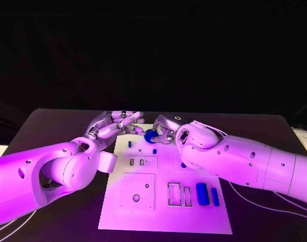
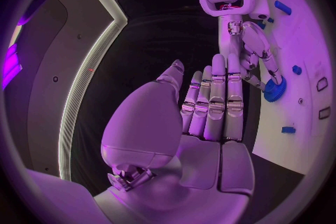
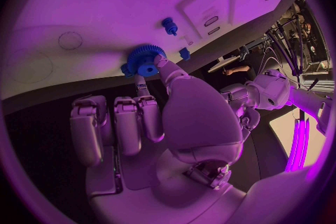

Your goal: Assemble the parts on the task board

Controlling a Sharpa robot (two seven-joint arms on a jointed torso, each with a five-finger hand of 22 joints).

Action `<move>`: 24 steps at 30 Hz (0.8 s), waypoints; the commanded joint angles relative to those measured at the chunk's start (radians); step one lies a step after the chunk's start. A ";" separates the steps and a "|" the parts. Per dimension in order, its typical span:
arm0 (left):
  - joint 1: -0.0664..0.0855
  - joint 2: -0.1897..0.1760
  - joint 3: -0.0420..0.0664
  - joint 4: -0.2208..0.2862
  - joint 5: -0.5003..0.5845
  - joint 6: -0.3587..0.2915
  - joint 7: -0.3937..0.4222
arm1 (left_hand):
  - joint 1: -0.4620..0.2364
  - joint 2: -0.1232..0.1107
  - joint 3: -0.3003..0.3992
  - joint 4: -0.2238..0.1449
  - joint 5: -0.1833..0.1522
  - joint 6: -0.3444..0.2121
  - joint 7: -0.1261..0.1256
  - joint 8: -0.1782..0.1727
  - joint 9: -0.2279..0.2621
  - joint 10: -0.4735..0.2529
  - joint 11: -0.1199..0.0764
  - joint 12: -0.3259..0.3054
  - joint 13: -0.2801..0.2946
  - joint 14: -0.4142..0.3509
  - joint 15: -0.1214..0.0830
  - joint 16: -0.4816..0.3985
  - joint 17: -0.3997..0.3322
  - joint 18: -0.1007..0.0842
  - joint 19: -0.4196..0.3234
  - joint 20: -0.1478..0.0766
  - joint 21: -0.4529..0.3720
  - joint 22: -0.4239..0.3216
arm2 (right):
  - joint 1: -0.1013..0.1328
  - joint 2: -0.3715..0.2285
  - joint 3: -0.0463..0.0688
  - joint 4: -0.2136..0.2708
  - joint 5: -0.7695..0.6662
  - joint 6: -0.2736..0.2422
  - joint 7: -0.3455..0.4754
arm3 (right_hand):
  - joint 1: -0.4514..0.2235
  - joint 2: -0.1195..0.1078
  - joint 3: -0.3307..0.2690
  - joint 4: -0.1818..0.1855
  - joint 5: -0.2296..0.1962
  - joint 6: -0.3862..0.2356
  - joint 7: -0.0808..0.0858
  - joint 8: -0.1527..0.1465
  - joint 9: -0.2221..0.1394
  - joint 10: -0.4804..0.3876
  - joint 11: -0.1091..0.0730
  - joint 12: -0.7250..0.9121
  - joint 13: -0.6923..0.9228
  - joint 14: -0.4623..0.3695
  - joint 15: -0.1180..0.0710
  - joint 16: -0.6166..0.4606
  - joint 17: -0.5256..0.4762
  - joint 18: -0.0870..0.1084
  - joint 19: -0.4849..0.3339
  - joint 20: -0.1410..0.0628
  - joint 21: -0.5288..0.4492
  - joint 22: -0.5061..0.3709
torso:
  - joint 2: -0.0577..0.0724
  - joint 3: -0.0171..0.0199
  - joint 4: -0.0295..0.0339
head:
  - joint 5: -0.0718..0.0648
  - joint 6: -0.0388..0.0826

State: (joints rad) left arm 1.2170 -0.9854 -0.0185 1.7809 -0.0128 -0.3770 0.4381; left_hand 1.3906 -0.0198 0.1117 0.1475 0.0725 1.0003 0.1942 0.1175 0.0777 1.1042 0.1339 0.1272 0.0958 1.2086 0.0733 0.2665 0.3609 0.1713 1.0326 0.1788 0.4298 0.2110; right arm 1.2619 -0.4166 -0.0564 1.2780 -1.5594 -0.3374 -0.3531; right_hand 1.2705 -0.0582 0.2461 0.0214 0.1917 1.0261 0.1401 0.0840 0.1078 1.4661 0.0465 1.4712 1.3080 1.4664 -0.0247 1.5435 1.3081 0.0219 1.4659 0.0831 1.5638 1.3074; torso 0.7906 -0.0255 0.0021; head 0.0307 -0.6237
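Item: blue gear (image 3: 145, 60), far end of task board (image 1: 197, 217), pinched by right robot hand (image 3: 150, 117). Left robot hand (image 2: 213, 103) empty, fingers straight, alongside. Risk: thin fingertip hold; gear may tilt and jam on seating.

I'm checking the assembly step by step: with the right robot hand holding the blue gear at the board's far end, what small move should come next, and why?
Probably lower the blue gear and settle it onto the task board. The right robot hand pinches it at the board, while the left robot hand is held flat and holds nothing. Whether it is already seated cannot be told.
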 commanded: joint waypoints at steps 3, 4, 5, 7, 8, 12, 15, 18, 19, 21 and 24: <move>0.001 0.002 0.001 0.002 0.001 0.022 0.007 | 0.008 0.006 0.000 -0.004 -0.002 -0.001 0.007 -0.005 -0.001 0.002 0.004 -0.005 0.002 -0.006 0.003 -0.002 0.001 0.010 -0.006 0.004 0.002 0.002 | -0.002 0.008 -0.001 -0.006 -0.012 0.022 -0.020 | -0.010 -0.017 -0.007 0.008 -0.018 -0.039 0.013 -0.023 -0.008 0.039 0.019 -0.018 0.173 0.091 0.017 -0.004 0.198 -0.016 0.086 0.017 -0.003 0.237 | 0.000 0.0001 0.0001 | 0.000 0.000; 0.001 0.002 0.001 0.002 0.001 0.022 0.007 | 0.008 0.006 0.000 -0.004 -0.002 -0.001 0.007 -0.005 -0.001 0.002 0.004 -0.005 0.002 -0.006 0.003 -0.002 0.001 0.010 -0.006 0.004 0.002 0.002 | -0.003 0.008 -0.002 -0.006 -0.011 0.023 -0.018 | -0.012 -0.020 -0.009 0.008 -0.021 -0.045 0.014 -0.024 -0.009 0.038 0.020 -0.021 0.172 0.091 0.018 -0.004 0.198 -0.015 0.086 0.018 -0.003 0.236 | 0.000 -0.0001 -0.0002 | 0.000 0.000; 0.001 0.002 0.001 0.002 0.001 0.022 0.007 | 0.008 0.006 0.000 -0.004 -0.002 -0.001 0.007 -0.005 -0.001 0.002 0.004 -0.005 0.002 -0.006 0.003 -0.002 0.001 0.010 -0.006 0.004 0.002 0.002 | -0.003 0.009 -0.002 -0.006 -0.009 0.024 -0.017 | -0.014 -0.023 -0.013 0.009 -0.022 -0.051 0.016 -0.024 -0.009 0.036 0.021 -0.024 0.170 0.091 0.020 -0.004 0.198 -0.015 0.085 0.020 -0.003 0.235 | 0.000 -0.0002 -0.0002 | 0.000 0.000; 0.001 0.001 0.001 0.003 0.001 0.022 0.007 | 0.008 0.006 0.000 -0.004 -0.002 -0.001 0.007 -0.005 -0.001 0.002 0.004 -0.005 0.002 -0.006 0.003 -0.002 0.001 0.010 -0.006 0.004 0.002 0.002 | -0.003 0.009 -0.002 -0.005 -0.007 0.026 -0.012 | -0.020 -0.029 -0.021 0.012 -0.023 -0.063 0.018 -0.024 -0.011 0.033 0.024 -0.029 0.166 0.090 0.022 -0.005 0.197 -0.015 0.084 0.023 -0.004 0.234 | 0.000 -0.0003 -0.0002 | 0.001 0.000; 0.001 0.001 0.001 0.003 0.001 0.022 0.007 | 0.008 0.006 0.000 -0.004 -0.002 -0.001 0.007 -0.005 -0.001 0.002 0.004 -0.005 0.002 -0.006 0.003 -0.002 0.001 0.010 -0.006 0.004 0.002 0.002 | -0.003 0.009 -0.002 -0.005 -0.006 0.026 -0.010 | -0.022 -0.032 -0.024 0.014 -0.023 -0.066 0.019 -0.024 -0.012 0.032 0.025 -0.030 0.166 0.090 0.023 -0.005 0.196 -0.015 0.084 0.023 -0.004 0.233 | 0.000 -0.0002 -0.0001 | 0.001 -0.001; 0.001 0.001 0.001 0.003 0.001 0.021 0.006 | 0.008 0.006 0.000 -0.004 -0.002 -0.001 0.007 -0.005 -0.001 0.002 0.004 -0.005 0.002 -0.006 0.003 -0.002 0.001 0.010 -0.006 0.004 0.002 0.002 | -0.003 0.006 -0.002 0.000 -0.003 0.009 -0.003 | -0.023 -0.033 -0.026 0.014 -0.023 -0.067 0.019 -0.024 -0.012 0.032 0.025 -0.031 0.166 0.090 0.023 -0.005 0.197 -0.015 0.084 0.024 -0.004 0.233 | 0.000 0.0001 -0.0005 | 0.002 -0.001; 0.001 0.000 0.001 0.002 0.001 0.021 0.006 | 0.008 0.006 0.000 -0.004 -0.002 -0.001 0.007 -0.005 -0.001 0.002 0.004 -0.005 0.002 -0.006 0.003 -0.002 0.001 0.010 -0.006 0.004 0.002 0.002 | -0.003 -0.005 -0.002 0.011 -0.003 -0.012 0.003 | -0.024 -0.033 -0.028 0.015 -0.024 -0.068 0.019 -0.023 -0.012 0.033 0.025 -0.030 0.166 0.091 0.023 -0.005 0.197 -0.015 0.084 0.024 -0.004 0.234 | 0.000 0.0004 -0.0011 | 0.003 -0.001; 0.001 -0.001 0.001 0.001 0.001 0.022 0.006 | 0.008 0.006 0.000 -0.004 -0.002 -0.001 0.007 -0.005 -0.001 0.002 0.004 -0.005 0.002 -0.006 0.003 -0.002 0.001 0.010 -0.006 0.004 0.002 0.002 | -0.003 -0.029 -0.002 0.037 -0.003 -0.036 0.009 | -0.025 -0.035 -0.030 0.016 -0.024 -0.068 0.019 -0.023 -0.012 0.034 0.026 -0.028 0.168 0.091 0.024 -0.005 0.197 -0.015 0.085 0.025 -0.004 0.235 | 0.000 0.0010 -0.0015 | 0.001 0.001; 0.001 -0.002 0.001 0.001 0.001 0.022 0.006 | 0.008 0.006 0.000 -0.004 -0.002 -0.001 0.007 -0.005 -0.001 0.002 0.004 -0.005 0.002 -0.006 0.003 -0.002 0.001 0.010 -0.006 0.004 0.002 0.002 | -0.003 -0.041 -0.002 0.049 -0.002 -0.044 0.010 | -0.026 -0.035 -0.030 0.016 -0.024 -0.069 0.019 -0.023 -0.012 0.034 0.026 -0.027 0.168 0.091 0.024 -0.005 0.197 -0.015 0.085 0.025 -0.004 0.235 | 0.000 0.0014 -0.0021 | 0.001 0.001; 0.001 -0.004 0.001 0.000 0.001 0.022 0.006 | 0.008 0.006 0.000 -0.004 -0.002 -0.001 0.007 -0.005 -0.001 0.002 0.004 -0.005 0.002 -0.006 0.003 -0.002 0.001 0.010 -0.006 0.004 0.002 0.002 | -0.002 -0.072 0.000 0.078 0.004 -0.059 0.015 | -0.027 -0.036 -0.032 0.017 -0.024 -0.068 0.019 -0.022 -0.012 0.035 0.026 -0.026 0.169 0.091 0.024 -0.004 0.198 -0.016 0.087 0.025 -0.003 0.237 | -0.001 0.0019 -0.0050 | 0.003 0.002; 0.001 -0.008 0.001 0.000 0.001 0.022 0.006 | 0.008 0.006 0.000 -0.004 -0.002 -0.001 0.007 -0.005 -0.001 0.002 0.004 -0.005 0.002 -0.006 0.003 -0.002 0.001 0.010 -0.006 0.004 0.002 0.002 | 0.000 -0.135 0.004 0.130 0.031 -0.081 0.036 | -0.027 -0.036 -0.035 0.018 -0.021 -0.064 0.018 -0.020 -0.010 0.037 0.025 -0.023 0.172 0.091 0.024 -0.004 0.199 -0.016 0.088 0.026 -0.002 0.240 | -0.002 0.0015 -0.0059 | 0.003 0.003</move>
State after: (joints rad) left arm 1.2171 -0.9930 -0.0187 1.7795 -0.0128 -0.3749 0.4375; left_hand 1.3906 -0.0198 0.1117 0.1475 0.0725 1.0003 0.1943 0.1177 0.0777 1.1042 0.1338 0.1272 0.0965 1.2086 0.0733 0.2665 0.3607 0.1712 1.0326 0.1788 0.4298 0.2118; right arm 1.2602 -0.5398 -0.0534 1.3956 -1.5496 -0.3712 -0.3463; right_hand 1.2438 -0.0885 0.2156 0.0396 0.1718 0.9646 0.1603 0.0642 0.0969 1.4659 0.0639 1.4435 1.3077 1.4647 -0.0052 1.5435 1.3077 0.0219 1.4661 0.1043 1.5637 1.3080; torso 0.7898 -0.0243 -0.0018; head 0.0333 -0.6221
